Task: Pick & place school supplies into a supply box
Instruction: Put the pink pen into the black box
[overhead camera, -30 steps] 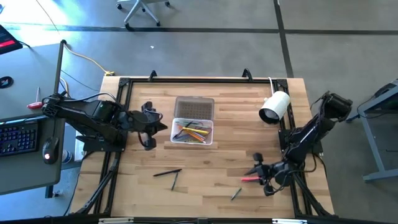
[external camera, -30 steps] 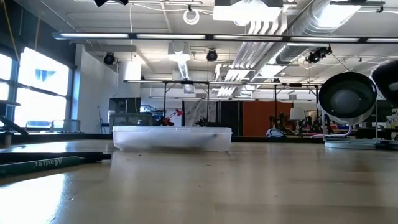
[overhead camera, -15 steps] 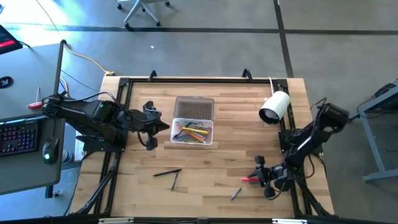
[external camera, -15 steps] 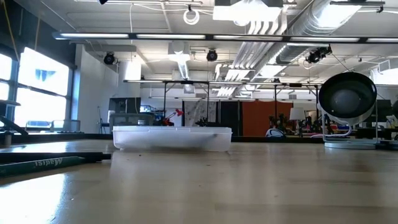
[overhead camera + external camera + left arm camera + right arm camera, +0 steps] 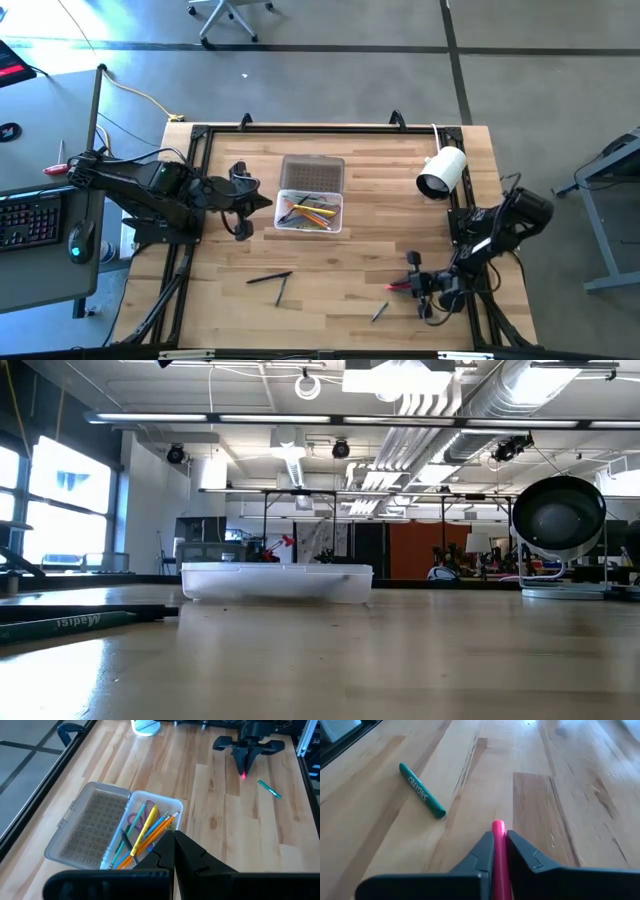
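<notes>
A pink marker (image 5: 498,851) is pinched between the closed fingers of the right gripper (image 5: 499,845) low at the table's near right edge, well apart from the open supply box (image 5: 310,211). The left gripper (image 5: 243,201) is parked shut beside that box. The marker is held near its end, so it could be levered loose during the carry, or the green crayon (image 5: 422,797) nearby could be nudged.

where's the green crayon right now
In the high view the green crayon lies near the table's front edge on the right side, just left of the right gripper.

Right gripper (image 5: 411,286) low, fingers pinched together; left gripper (image 5: 262,203) closed, hovering.
</notes>
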Robot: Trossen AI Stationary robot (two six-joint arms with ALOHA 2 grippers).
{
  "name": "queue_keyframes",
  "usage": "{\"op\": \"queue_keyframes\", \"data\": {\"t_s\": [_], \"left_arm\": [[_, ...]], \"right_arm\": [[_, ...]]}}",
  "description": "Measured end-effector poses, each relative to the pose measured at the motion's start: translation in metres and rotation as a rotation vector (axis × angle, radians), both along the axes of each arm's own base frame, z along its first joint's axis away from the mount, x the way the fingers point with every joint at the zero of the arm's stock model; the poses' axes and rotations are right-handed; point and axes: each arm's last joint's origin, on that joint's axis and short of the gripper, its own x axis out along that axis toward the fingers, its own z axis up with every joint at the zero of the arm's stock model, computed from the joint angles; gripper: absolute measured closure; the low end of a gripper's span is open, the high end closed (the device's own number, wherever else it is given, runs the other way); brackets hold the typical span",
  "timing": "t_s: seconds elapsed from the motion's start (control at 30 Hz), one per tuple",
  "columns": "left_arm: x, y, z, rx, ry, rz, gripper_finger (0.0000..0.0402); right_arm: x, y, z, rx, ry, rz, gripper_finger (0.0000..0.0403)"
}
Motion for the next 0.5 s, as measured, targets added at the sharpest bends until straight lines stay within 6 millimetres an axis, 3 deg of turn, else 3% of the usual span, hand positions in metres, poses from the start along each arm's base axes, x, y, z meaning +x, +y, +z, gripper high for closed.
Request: {"op": "queue_keyframes", "data": {"t_s": [0.17, 0.33, 0.5], "left_arm": [[0.000, 0.000, 0.000, 0.029, 0.012, -0.022, 0.0367], [0.000, 0.000, 0.000, 0.042, 0.015, -0.032, 0.0366], [0.000, 0.000, 0.000, 0.040, 0.016, -0.035, 0.0366]], "right_arm": [[0.018, -0.006, 0.011, -0.113, -0.071, -0.002, 0.0384], [0.063, -0.018, 0.048, -0.304, -0.194, -0.076, 0.0387], [0.112, -0.048, 0.085, -0.394, -0.248, -0.070, 0.0383]]}}
